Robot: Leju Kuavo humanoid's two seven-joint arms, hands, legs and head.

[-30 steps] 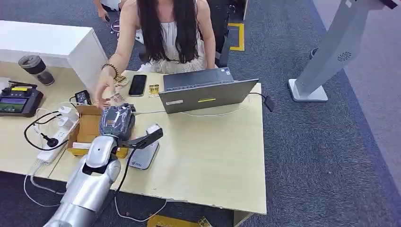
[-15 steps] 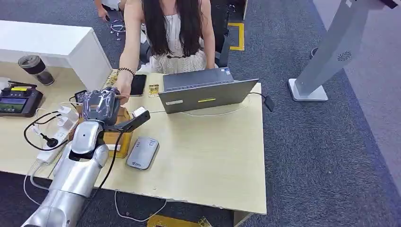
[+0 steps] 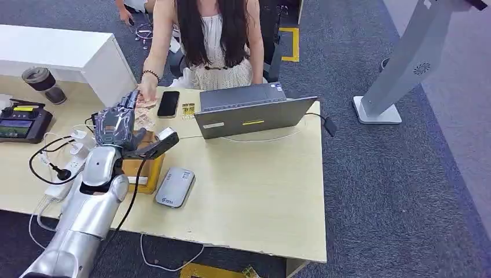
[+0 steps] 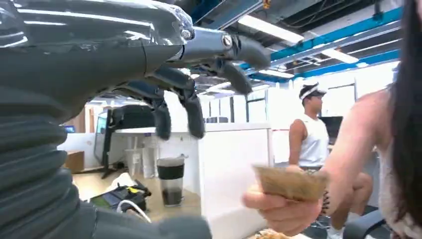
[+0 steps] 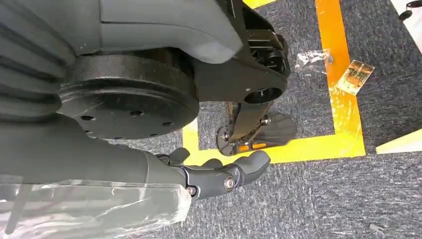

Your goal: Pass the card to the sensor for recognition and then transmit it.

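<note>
Head view: my left hand [image 3: 116,124] is raised in the left of the frame, above the cardboard box [image 3: 139,171] on the pale surface [image 3: 255,185]. Its fingers reach toward the person's hand [image 3: 146,94] in the upper left. The card [image 3: 142,99] sits at that person's hand, just beyond my fingertips; contact cannot be confirmed here. The grey sensor [image 3: 175,186] lies flat on the surface, lower left of centre, just right of the box. A laptop [image 3: 252,113] stands open at upper centre, a phone [image 3: 168,103] to its left.

Left wrist view: my left hand [image 4: 164,64] occupies the upper left, fingers [image 4: 191,107] spread apart and holding nothing. The card [image 4: 291,183] is pinched in the person's hand [image 4: 278,211] at lower right, clear of my fingers. A cup [image 4: 170,181] stands at lower centre.

Right wrist view: my right hand [image 5: 219,177] hangs over grey carpet [image 5: 308,199] with yellow tape [image 5: 338,89]. Its fingers are extended, empty.
</note>
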